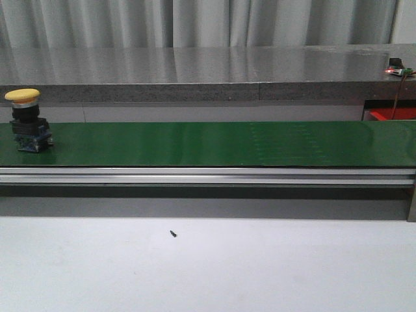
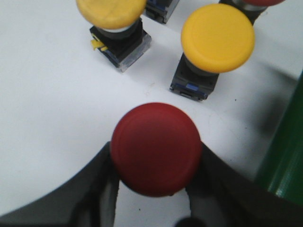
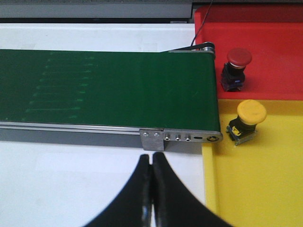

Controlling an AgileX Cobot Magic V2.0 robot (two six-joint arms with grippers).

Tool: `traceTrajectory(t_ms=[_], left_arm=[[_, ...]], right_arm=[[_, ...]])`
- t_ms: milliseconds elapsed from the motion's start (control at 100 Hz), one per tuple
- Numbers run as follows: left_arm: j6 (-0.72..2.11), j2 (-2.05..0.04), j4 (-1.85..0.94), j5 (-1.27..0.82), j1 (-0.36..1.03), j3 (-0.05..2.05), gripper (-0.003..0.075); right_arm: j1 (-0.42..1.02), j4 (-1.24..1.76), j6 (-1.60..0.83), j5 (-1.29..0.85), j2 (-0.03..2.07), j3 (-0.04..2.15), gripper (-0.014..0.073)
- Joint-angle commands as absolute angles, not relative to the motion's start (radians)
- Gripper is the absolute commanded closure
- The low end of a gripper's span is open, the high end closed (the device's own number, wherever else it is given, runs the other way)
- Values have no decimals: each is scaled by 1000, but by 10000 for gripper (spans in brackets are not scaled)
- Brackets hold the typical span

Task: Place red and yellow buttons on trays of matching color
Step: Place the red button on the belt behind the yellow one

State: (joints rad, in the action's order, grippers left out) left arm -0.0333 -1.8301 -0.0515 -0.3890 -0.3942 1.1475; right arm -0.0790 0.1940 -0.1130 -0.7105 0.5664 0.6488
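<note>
a red mushroom-capped push button (image 2: 156, 149), smooth and domed, sits low in the left wrist frame, clamped between the black left gripper (image 2: 154, 189) jaws over the white table (image 2: 47, 109). the right gripper (image 3: 151, 189) jaws are pressed together, empty.

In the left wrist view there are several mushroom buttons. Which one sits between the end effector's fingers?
The red button, alone between the left end effector fingers. The two yellow buttons stand apart, farther away on the white surface.

A yellow button (image 1: 26, 120) stands upright at the green belt's (image 1: 214, 144) far left end.
</note>
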Motion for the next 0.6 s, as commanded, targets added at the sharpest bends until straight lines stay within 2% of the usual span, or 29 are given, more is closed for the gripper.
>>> traceTrajectory(t_ms=[0, 240, 590], left_arm=[[-42, -1740, -44, -337, -389, 1145, 573], [-42, -1634, 0, -332, -389, 1069, 573], [-42, -1491, 17, -384, -389, 1066, 573]], right_arm=[[-76, 205, -120, -641, 566, 675, 662], [-76, 205, -120, -641, 566, 675, 662], [-76, 205, -120, -641, 566, 675, 662]])
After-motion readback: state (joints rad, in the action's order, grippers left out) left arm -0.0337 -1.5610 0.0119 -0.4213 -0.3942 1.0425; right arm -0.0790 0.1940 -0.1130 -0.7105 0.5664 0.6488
